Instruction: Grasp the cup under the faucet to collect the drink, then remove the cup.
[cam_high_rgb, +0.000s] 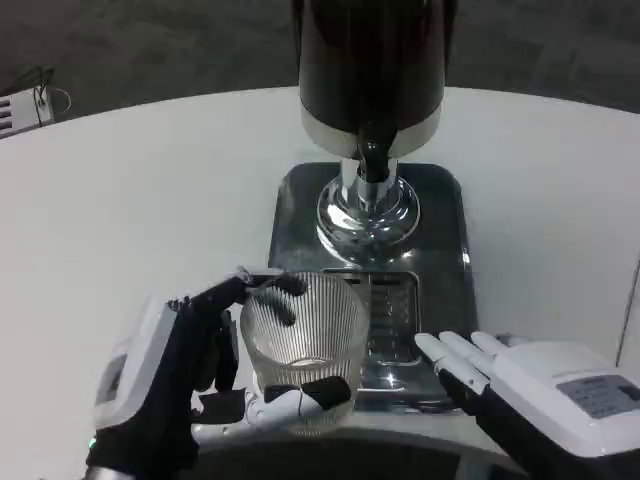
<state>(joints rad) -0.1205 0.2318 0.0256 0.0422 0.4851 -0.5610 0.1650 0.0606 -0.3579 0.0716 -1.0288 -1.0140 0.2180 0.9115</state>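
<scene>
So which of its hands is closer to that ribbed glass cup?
The left. The left hand is wrapped around the cup, fingers touching its rim and base. The right hand lies open to the cup's right, apart from it, beside the silver drip tray.

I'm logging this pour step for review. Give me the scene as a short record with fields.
cup: ribbed clear glass, upright at the tray's front edge, looks empty
left hand: grips the glass
right hand: holds nothing, fingers extended toward the tray
dispenser: dark body on a chrome pedestal, black faucet at front
tray: shiny metal base with a drip grille
cup versus faucet: glass sits nearer the robot than the faucet
</scene>
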